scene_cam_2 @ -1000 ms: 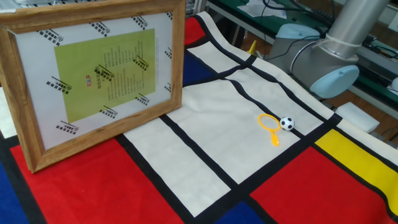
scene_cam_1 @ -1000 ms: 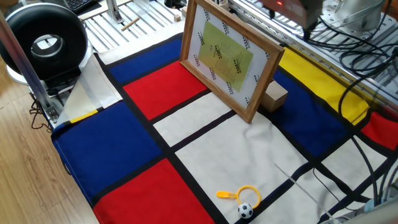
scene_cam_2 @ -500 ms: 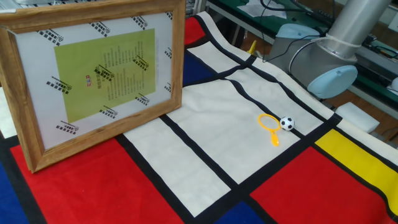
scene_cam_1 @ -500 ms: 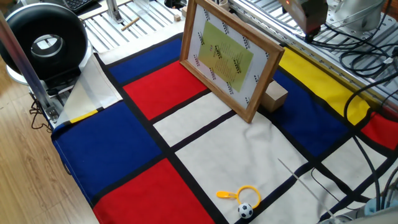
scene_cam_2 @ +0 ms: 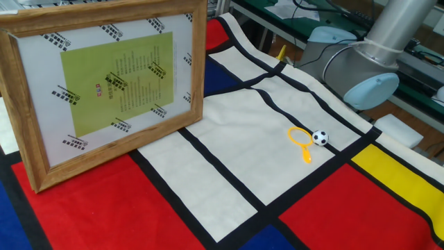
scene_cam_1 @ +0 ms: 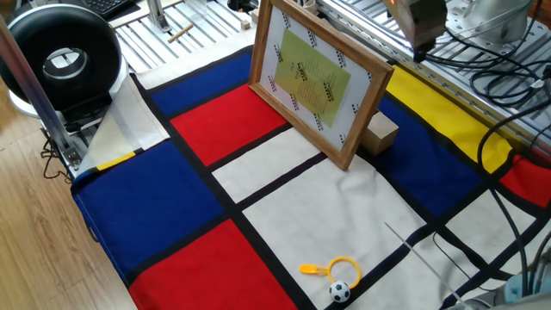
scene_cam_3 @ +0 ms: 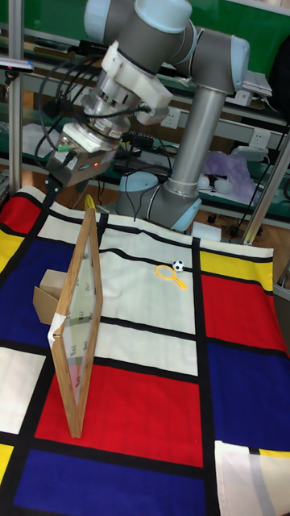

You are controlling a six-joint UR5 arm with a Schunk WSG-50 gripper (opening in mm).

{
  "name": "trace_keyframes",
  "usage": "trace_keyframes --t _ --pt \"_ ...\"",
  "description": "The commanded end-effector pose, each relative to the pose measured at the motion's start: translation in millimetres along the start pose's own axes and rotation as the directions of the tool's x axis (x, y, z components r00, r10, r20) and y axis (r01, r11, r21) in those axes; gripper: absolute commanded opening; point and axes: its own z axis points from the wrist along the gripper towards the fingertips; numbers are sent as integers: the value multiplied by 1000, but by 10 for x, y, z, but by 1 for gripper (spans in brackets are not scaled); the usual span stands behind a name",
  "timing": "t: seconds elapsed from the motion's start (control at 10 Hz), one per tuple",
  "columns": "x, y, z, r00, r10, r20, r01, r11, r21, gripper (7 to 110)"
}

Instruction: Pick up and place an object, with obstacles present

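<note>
The object, a small light-tan wooden cube, rests on the blue patch of the cloth just behind the obstacle. That obstacle is a large wooden-framed picture, upright, with a yellow-green printed sheet. It hides the cube in the other fixed view. My gripper hangs well above the cloth, over the picture's far top end and higher than the cube. Its fingers look spread, with nothing between them.
A yellow ring and a tiny football lie on the white patch near the arm's base. Cables trail at the right. A black round device stands off the cloth's left corner.
The gripper has shifted slightly at the top right of the one fixed view. The cube, picture, ring and football have not moved.
</note>
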Motion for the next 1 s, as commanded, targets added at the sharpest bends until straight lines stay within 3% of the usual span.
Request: trace_keyframes --t 0.0,0.1,0.2,0.3,0.4,0.5,0.6,0.7,0.9 --pt "-12 -34 -131 991 136 12 -136 990 46 88" --pt "-138 -33 -132 982 180 66 -182 983 35 88" --pt "-258 63 -160 967 230 105 -230 973 -15 88" --pt "-433 173 -200 920 361 152 -351 932 -86 88" --pt "-598 332 -261 890 422 173 -393 902 -180 88" --pt "-634 435 -350 893 423 155 -386 896 -220 88" --pt "-587 381 -429 891 439 116 -416 892 -176 88" --pt "-502 466 -528 872 489 32 -478 863 -162 107" --pt "-776 398 -575 847 518 118 -494 850 -183 107"
